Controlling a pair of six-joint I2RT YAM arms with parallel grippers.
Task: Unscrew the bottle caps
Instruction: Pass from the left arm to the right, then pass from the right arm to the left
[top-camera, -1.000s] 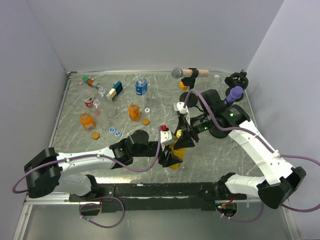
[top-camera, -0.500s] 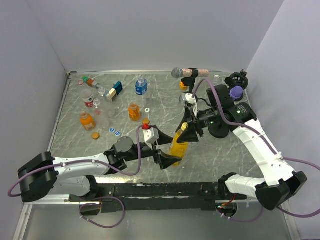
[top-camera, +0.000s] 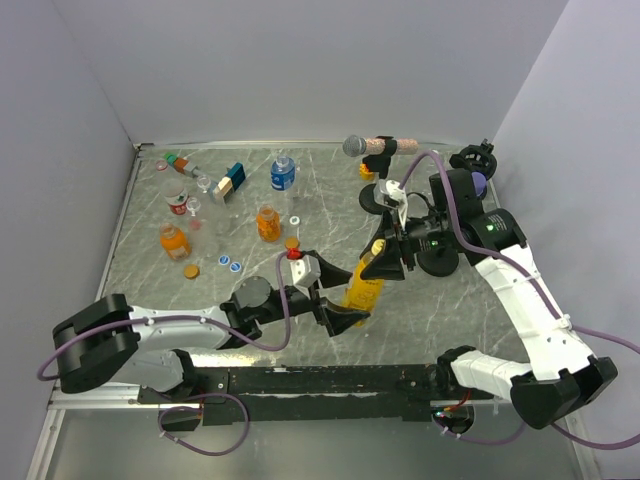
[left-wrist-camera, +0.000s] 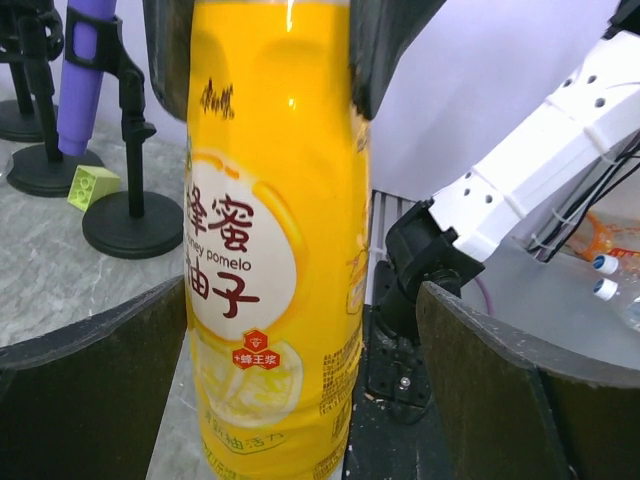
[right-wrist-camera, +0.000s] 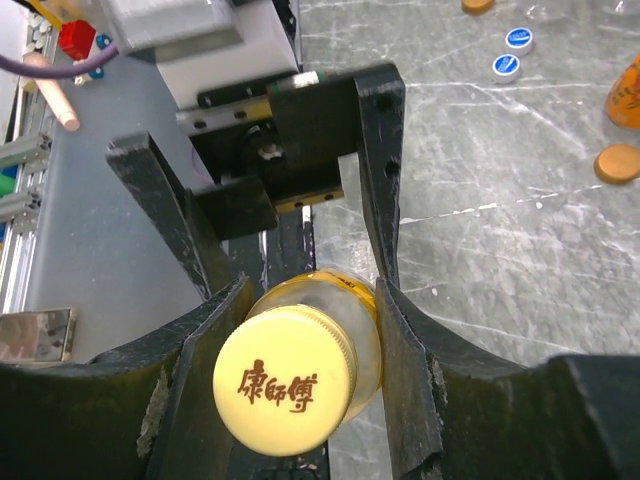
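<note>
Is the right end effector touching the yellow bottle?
Touching. In the right wrist view, both fingers of the right end effector press against the yellow bottle just below its cap.

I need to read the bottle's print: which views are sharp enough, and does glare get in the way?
Left wrist: the bottle fills the frame, its print legible, with a faint highlight near the top. Right wrist: the cap lettering is crisp, no glare. Top external: the bottle is too small to read.

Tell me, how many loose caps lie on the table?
5: a white cap and an orange cap near the middle, two blue caps left of them, a second orange cap farther left. More may be hidden at the back.
</note>
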